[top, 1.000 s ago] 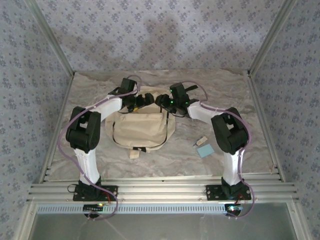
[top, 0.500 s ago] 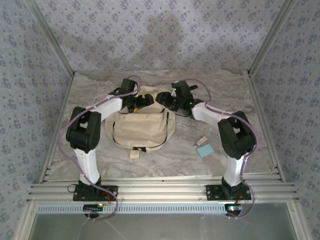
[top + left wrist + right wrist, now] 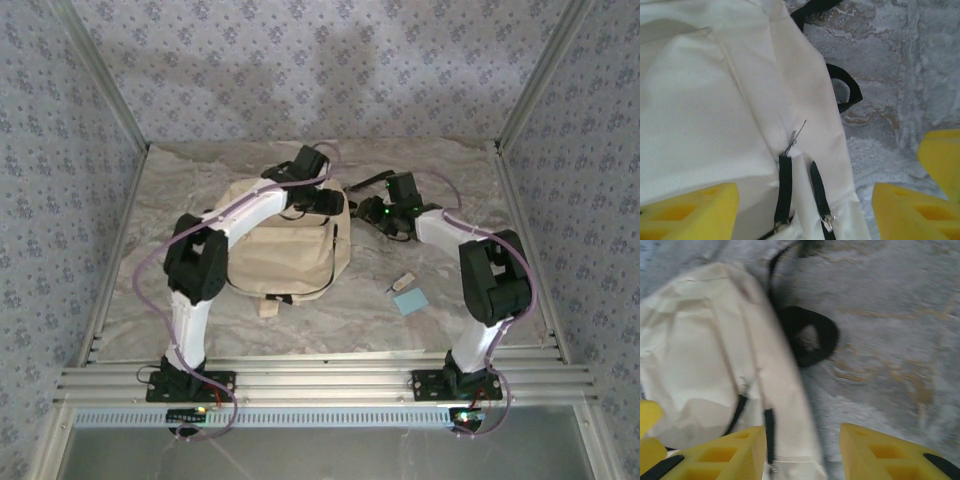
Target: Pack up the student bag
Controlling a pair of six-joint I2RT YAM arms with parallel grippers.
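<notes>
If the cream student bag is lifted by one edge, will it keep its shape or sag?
Probably sags: the student bag lies flat and creased, so its fabric looks soft. It seems nearly empty, likely light. Pushed, it may bunch up rather than slide.

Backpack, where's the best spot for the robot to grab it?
Probably the black loop at the edge of the student bag, coming from the table side: it lies flat, clear of the fabric, with a hole a finger could slip into.
</notes>
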